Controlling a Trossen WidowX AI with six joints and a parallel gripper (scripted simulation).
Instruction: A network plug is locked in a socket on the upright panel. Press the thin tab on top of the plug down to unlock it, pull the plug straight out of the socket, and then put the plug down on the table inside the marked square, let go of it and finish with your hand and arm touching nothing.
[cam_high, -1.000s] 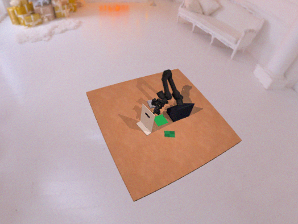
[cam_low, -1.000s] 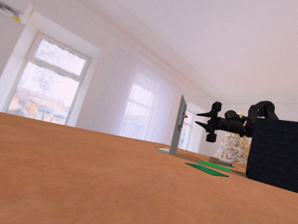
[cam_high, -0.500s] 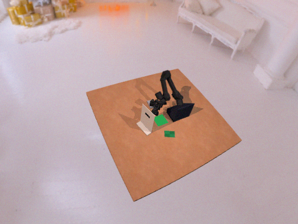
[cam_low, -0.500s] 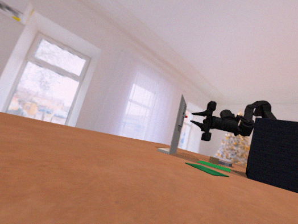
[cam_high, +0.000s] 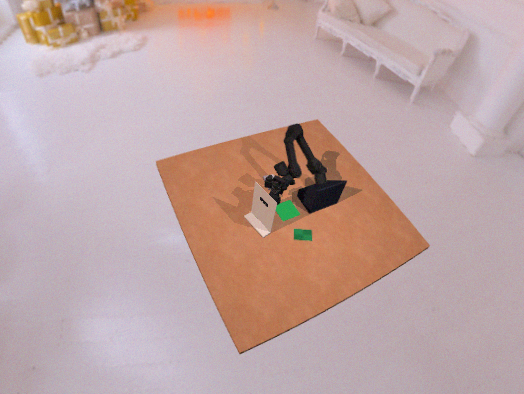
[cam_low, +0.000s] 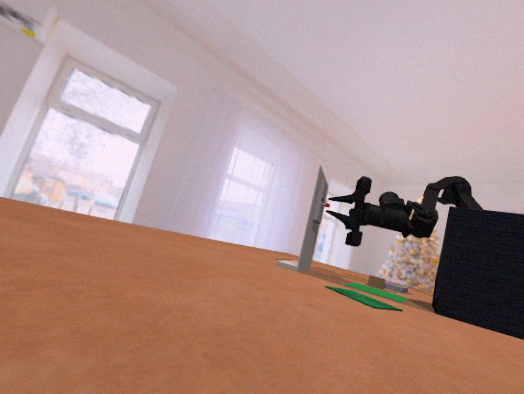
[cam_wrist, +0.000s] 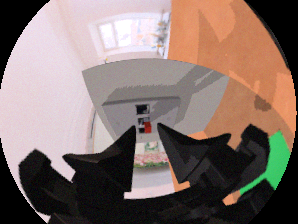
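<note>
The upright panel (cam_high: 260, 215) (cam_low: 308, 240) (cam_wrist: 115, 85) stands on a foot, pale in the top view and grey in the other views. The small plug (cam_low: 327, 205) (cam_wrist: 147, 128) shows red and sits in an opening of the panel's socket block. Its tab is too small to make out. My gripper (cam_low: 329, 205) (cam_wrist: 146, 126) is partly open, one fingertip above and one below the plug's level in the exterior view. The tips are close to the plug; contact cannot be told. The bright green square (cam_high: 287, 210) (cam_low: 377, 291) (cam_wrist: 279, 160) lies on the table beside the panel.
A darker green flat piece (cam_high: 302, 234) (cam_low: 365, 298) lies near the square. A large black board (cam_high: 322, 196) (cam_low: 480, 270) stands upright near the arm's base. A small brown block (cam_low: 376, 281) and a grey block (cam_low: 396, 287) lie behind the square in the exterior view.
</note>
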